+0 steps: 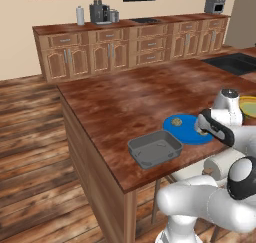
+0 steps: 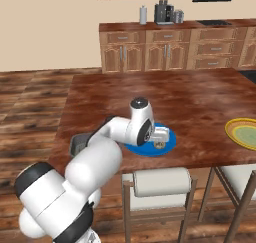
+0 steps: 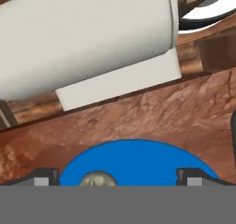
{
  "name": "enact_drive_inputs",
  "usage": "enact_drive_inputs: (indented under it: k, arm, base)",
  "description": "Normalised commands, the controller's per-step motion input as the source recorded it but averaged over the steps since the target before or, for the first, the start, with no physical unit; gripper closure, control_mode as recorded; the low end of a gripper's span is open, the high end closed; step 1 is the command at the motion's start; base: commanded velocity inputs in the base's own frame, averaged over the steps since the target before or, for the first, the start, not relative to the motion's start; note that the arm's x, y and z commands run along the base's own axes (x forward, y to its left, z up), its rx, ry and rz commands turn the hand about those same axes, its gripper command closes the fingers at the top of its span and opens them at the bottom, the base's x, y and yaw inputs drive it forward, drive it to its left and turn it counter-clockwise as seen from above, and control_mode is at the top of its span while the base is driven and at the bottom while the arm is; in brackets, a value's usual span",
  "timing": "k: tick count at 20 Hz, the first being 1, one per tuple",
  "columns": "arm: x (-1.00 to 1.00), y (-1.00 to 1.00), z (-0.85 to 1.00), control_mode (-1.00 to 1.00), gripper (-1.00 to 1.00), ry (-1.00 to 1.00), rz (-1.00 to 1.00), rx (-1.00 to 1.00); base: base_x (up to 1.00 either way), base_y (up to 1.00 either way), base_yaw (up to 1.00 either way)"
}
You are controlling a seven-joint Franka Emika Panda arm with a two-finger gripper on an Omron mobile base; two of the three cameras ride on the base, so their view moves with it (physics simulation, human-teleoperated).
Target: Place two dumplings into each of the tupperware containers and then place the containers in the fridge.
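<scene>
Item: two-finger gripper (image 3: 118,177), jaws spread wide and empty, low over the round bright blue plate (image 1: 186,132) bearing small speckled tan dumplings (image 1: 176,121), beside the empty dark grey rectangular tub (image 1: 154,148); handling advice: centre one dumpling between the fingertips before closing gently.

Two rear flanks, close hand view

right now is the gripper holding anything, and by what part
Nothing is held. The gripper is open over the blue plate, with a dumpling lying between its fingertips, not gripped.
</scene>
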Motion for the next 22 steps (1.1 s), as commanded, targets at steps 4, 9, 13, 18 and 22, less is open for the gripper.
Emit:
enact_drive_inputs:
  k: [4,9,13,18,22]
  arm:
    - [0.54,-0.1,-0.15,-1.0,-1.0,0.01,0.07,0.0]
    - [0.54,-0.17,-0.11,-1.0,-1.0,0.0,0.02,0.0]
    - [0.38,-0.25,-0.19,-1.0,-1.0,0.0,0.0,0.0]
    - [0.26,-0.09,-0.32,-1.0,-1.0,0.0,0.0,-0.01]
    - [0.12,-0.04,-0.29,-1.0,-1.0,0.0,0.0,-0.03]
  base:
    - [0.0,0.0,0.0]
    - [0.0,0.0,0.0]
    - [0.0,0.0,0.0]
    - [0.0,0.0,0.0]
    - [0.0,0.0,0.0]
